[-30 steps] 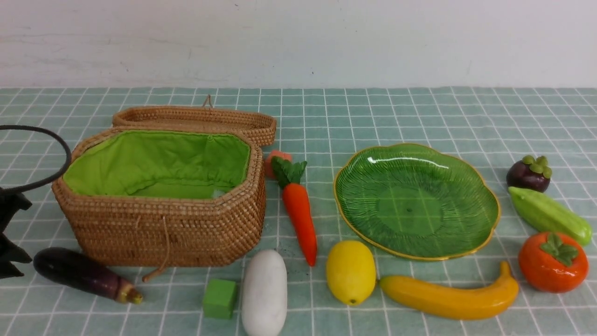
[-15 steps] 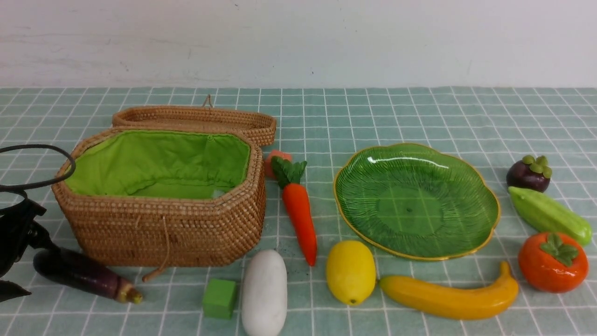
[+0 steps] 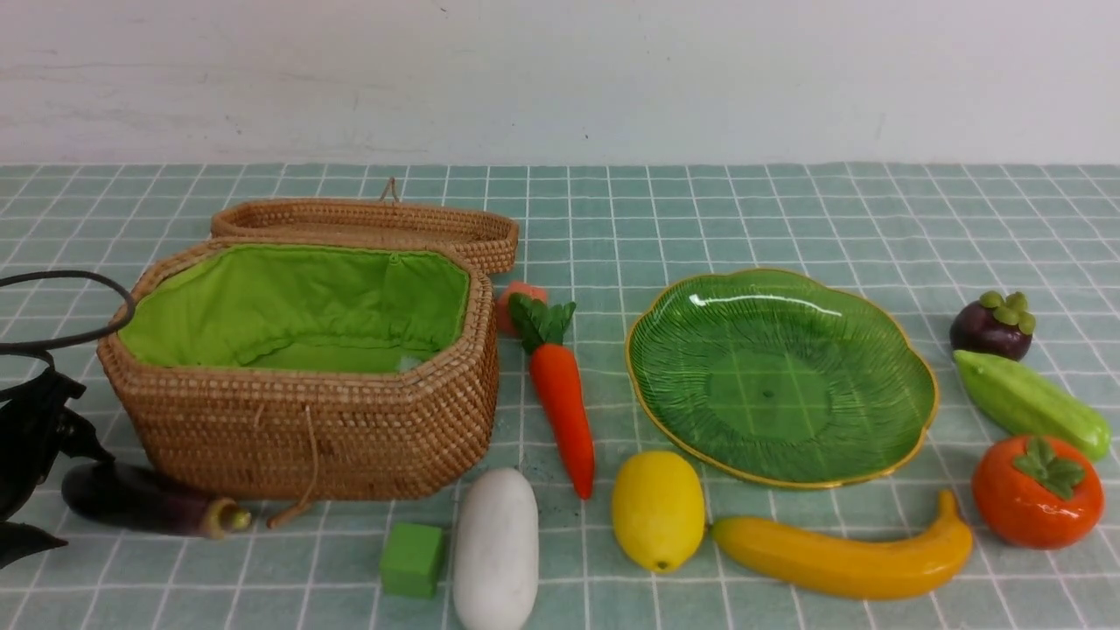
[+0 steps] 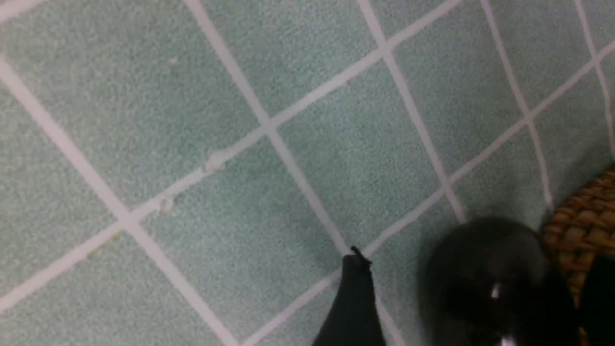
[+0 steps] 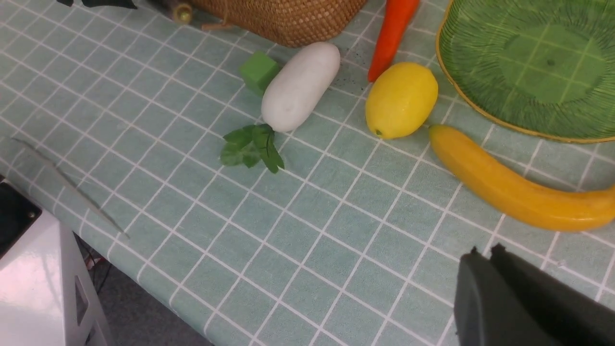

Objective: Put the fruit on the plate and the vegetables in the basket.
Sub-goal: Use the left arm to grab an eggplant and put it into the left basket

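Note:
My left gripper (image 3: 80,499) stands open at the far left, its fingers either side of the dark purple eggplant's (image 3: 149,509) blunt end, beside the basket (image 3: 306,429). The left wrist view shows the eggplant (image 4: 485,283) between the fingers (image 4: 355,298). The carrot (image 3: 560,402) and white radish (image 3: 496,547) lie left of the bare plate (image 3: 779,376), the lemon and banana in front of it. The mangosteen (image 3: 991,326), cucumber (image 3: 1031,402) and persimmon (image 3: 1037,492) lie to its right. My right gripper (image 5: 483,252) is shut and holds nothing, hovering near the banana (image 5: 519,192).
The basket's lid (image 3: 367,223) lies open behind it. A green cube (image 3: 412,560) sits left of the radish, and a pink cube (image 3: 518,297) sits behind the carrot's leaves. A loose leaf sprig (image 5: 252,146) lies near the table's front edge (image 5: 158,288).
The left gripper opened wide and moved in around the eggplant's blunt end. The eggplant's stem end swung toward the basket. The right gripper stayed shut.

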You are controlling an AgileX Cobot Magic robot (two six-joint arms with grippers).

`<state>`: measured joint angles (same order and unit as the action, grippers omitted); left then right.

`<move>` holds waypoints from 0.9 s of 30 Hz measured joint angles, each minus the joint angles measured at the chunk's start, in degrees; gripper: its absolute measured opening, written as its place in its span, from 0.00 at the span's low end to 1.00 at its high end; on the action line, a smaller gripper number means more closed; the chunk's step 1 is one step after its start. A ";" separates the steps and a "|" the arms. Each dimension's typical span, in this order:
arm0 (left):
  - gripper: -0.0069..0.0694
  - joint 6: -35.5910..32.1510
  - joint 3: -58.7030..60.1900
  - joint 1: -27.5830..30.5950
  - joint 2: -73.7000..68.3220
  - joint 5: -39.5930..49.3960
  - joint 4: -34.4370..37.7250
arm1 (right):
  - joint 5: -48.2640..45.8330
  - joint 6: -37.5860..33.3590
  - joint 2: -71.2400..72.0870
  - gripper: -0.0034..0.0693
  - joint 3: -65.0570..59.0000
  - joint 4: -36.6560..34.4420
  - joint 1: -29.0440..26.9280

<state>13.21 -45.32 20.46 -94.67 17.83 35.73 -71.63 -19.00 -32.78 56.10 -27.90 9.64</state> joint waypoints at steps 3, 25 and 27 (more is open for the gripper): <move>0.83 0.00 0.00 0.00 0.51 0.58 0.27 | 0.00 0.00 0.00 0.08 0.00 -0.06 0.00; 0.80 -2.65 0.00 0.00 -0.42 1.87 0.63 | 0.18 -0.06 0.00 0.10 0.00 -0.10 0.00; 0.77 -2.83 0.00 0.00 -0.42 1.94 0.63 | 0.18 -0.06 0.00 0.10 0.00 -0.10 0.00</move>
<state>10.38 -45.32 20.46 -95.09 19.76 36.35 -71.46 -19.07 -32.78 56.10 -28.00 9.64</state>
